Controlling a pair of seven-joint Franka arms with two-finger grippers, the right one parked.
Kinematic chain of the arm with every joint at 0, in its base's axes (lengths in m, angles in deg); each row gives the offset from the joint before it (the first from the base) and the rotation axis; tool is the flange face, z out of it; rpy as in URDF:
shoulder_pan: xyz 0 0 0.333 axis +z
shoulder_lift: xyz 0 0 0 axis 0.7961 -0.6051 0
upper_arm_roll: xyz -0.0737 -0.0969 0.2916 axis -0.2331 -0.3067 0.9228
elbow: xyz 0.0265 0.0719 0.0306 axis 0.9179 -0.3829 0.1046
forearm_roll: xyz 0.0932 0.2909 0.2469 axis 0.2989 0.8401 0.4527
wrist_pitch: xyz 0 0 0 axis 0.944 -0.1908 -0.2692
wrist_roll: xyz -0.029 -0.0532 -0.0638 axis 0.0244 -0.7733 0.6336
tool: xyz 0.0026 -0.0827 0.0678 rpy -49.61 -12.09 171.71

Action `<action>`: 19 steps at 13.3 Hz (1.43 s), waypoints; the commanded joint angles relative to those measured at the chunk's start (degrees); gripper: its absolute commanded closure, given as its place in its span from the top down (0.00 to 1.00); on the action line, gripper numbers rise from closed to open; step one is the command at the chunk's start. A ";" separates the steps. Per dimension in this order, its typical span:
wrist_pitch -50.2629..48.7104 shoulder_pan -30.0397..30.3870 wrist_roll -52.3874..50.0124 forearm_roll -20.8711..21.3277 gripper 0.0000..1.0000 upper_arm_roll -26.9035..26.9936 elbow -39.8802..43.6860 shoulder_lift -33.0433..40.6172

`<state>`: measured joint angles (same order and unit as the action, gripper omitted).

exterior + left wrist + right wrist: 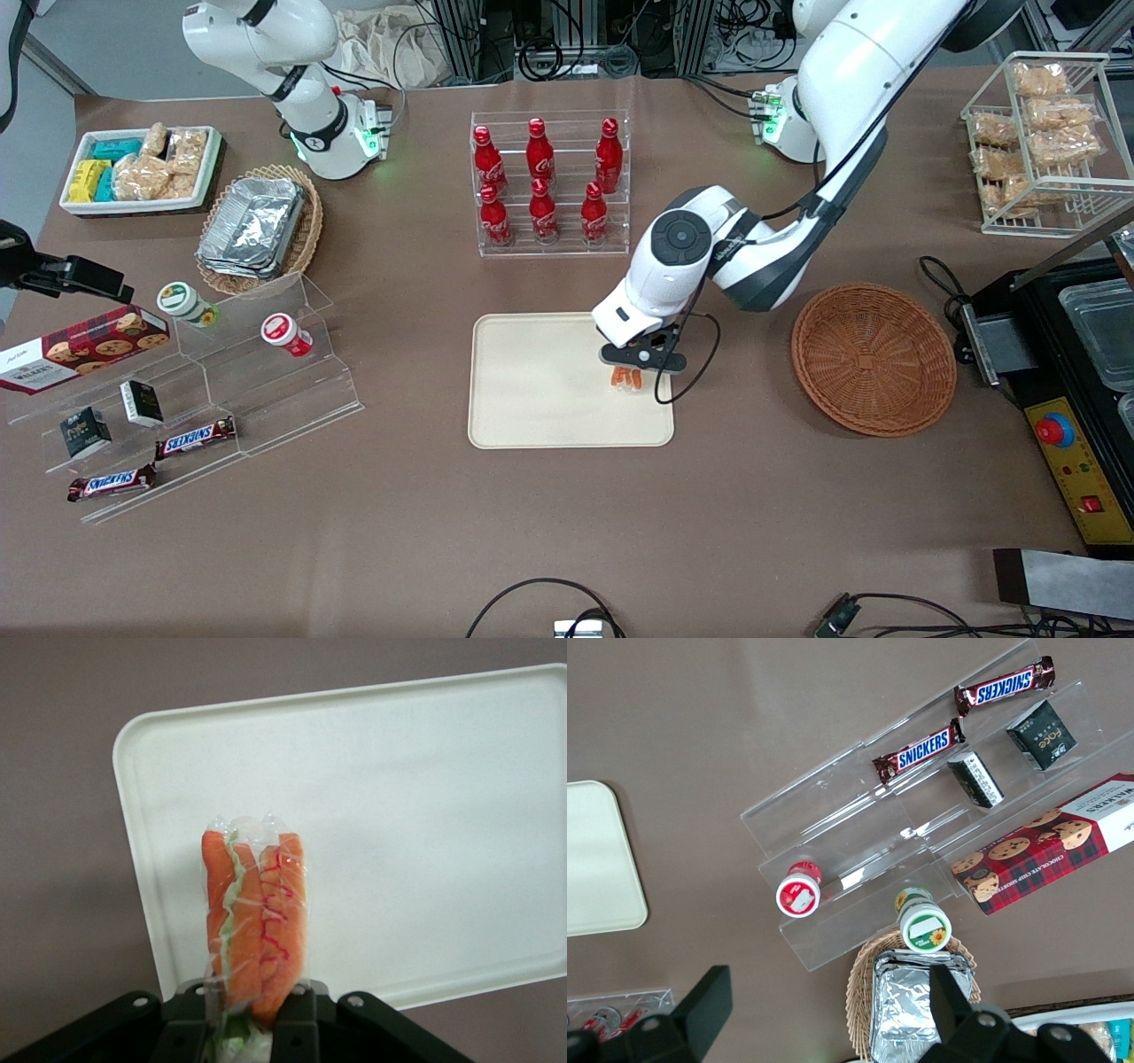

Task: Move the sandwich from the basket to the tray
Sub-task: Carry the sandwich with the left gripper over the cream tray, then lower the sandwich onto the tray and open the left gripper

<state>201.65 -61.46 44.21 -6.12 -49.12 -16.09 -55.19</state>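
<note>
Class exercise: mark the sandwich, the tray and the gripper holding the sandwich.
sandwich (257,912): left wrist view, on its orange filling edge.
tray (532,381): front view, on its bare floor.
gripper (631,366): front view, between its fingertips, above the tray, clamped on the sandwich.

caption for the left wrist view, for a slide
Tool shut on the wrapped sandwich, held above the cream tray.

"SNICKERS" stands in white-and-blue lettering on two brown chocolate bars on the clear acrylic step shelf. "WALKERS" is printed on the red tartan cookie box. The red bottles carry a white Coca-Cola script (barely legible). A small dark box reads "face".
</note>
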 commanded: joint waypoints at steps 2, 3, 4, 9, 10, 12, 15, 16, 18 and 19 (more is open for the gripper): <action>-1.61 -2.28 -5.27 5.35 0.21 0.41 4.04 -4.28; -1.61 -2.72 -6.06 6.58 0.21 0.58 4.83 -5.51; -1.61 -3.07 -7.11 8.08 0.21 0.58 5.10 -6.39; -1.61 -3.16 -7.82 10.81 0.21 0.58 5.19 -8.59; -1.61 -3.16 -7.82 10.99 0.21 0.58 5.11 -8.68; -1.61 -3.16 -7.82 11.08 0.24 0.58 5.19 -9.12; -1.61 -3.16 -7.82 12.13 0.73 0.58 5.19 -9.39; -1.61 -3.08 -7.74 12.13 0.80 0.67 5.28 -9.30; -2.13 -2.99 -7.91 12.05 0.86 0.67 5.98 -9.12; -2.66 -2.81 -7.91 12.05 0.86 0.67 6.33 -9.04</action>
<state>201.12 -63.59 37.54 4.77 -48.69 -12.35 -63.45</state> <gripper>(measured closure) 0.229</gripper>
